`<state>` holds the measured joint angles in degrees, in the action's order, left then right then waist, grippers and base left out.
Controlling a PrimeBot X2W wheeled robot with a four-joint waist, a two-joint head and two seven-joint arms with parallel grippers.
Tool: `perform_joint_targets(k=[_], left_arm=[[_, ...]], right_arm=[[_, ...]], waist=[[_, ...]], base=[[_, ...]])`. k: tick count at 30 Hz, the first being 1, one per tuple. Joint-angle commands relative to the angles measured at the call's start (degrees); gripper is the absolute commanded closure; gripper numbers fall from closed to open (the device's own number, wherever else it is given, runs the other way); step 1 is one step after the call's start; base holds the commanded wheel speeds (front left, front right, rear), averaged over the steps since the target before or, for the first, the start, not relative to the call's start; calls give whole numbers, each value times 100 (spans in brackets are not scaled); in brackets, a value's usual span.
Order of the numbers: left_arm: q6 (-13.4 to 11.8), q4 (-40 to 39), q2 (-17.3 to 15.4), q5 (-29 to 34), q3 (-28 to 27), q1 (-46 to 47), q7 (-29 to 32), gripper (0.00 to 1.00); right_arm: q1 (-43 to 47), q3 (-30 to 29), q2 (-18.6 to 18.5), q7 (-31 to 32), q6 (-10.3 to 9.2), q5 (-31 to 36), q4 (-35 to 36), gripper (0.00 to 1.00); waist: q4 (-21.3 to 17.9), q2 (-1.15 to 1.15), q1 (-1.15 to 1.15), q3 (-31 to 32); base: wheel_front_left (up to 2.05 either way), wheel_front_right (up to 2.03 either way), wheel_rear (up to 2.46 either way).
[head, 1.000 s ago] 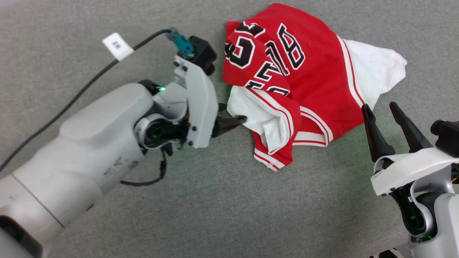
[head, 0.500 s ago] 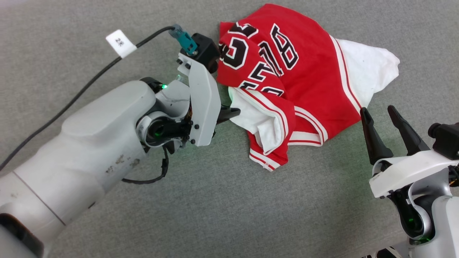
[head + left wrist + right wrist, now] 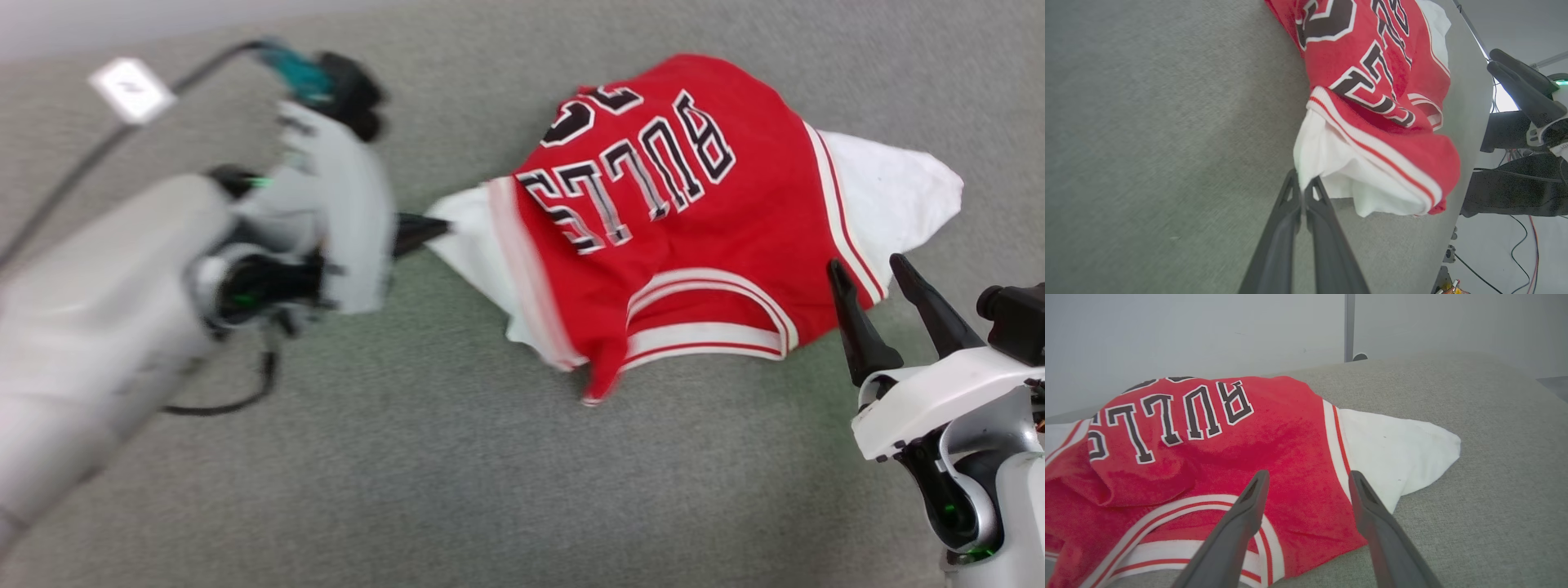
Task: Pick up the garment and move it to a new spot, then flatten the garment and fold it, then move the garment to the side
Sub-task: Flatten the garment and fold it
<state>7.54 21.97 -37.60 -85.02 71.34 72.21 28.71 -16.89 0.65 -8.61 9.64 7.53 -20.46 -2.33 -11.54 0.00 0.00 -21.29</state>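
- Red jersey (image 3: 694, 269) lies rumpled on the grey bench (image 3: 457, 474), stretched left to right between the arms.
- Left pincer (image 3: 424, 231) grips its white left-hand sleeve (image 3: 465, 237).
- Right pincer (image 3: 865, 263), fingers apart and empty, sits just beside the other sleeve (image 3: 890, 196).

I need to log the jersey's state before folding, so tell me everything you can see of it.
The jersey is red soft-looking knit with white sleeves, red-and-white striped trim, black white-outlined BULLS lettering and part of a number. It lies rumpled, not flat, on the grey surface. The left hand is shut on one white sleeve's edge; the open right hand is near the other sleeve.
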Motion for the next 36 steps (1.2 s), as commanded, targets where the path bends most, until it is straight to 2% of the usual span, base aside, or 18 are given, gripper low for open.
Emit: perform_joint_targets(k=[1,8,14,18,24,33,34,36], left_arm=[[-13,3,-46,-18,-13,-77,2,100],[-15,382,-819,7,-77,-47,77,100],[-150,795,-978,-79,-302,170,-46,100],[-215,1025,-830,96,-232,144,-151,100],[-285,1777,-412,458,-90,-53,-510,100],[-161,2932,22,1043,45,-149,-1118,100],[-136,3031,53,1080,53,-164,-1149,88],[-106,3204,92,1119,51,-160,-1279,31]], right_arm=[[99,-3,-37,5,-8,47,15,0],[222,-81,-132,206,-8,53,170,0],[249,-143,-190,358,-8,62,366,0],[272,-150,-189,430,-8,85,454,0],[208,-89,-135,484,-8,108,487,0],[232,-119,-96,477,-9,151,484,0],[243,-119,-93,471,-9,155,475,0],[257,-120,-83,463,-9,163,456,0]], waist=[[242,0,0,245],[454,0,0,387],[484,0,0,341],[463,0,0,284],[335,0,0,176],[145,0,0,71],[137,0,0,73],[127,0,0,81]], base=[[0,0,0],[0,0,0],[0,0,0],[0,0,0],[0,0,0],[0,0,0],[0,0,0],[0,0,0]])
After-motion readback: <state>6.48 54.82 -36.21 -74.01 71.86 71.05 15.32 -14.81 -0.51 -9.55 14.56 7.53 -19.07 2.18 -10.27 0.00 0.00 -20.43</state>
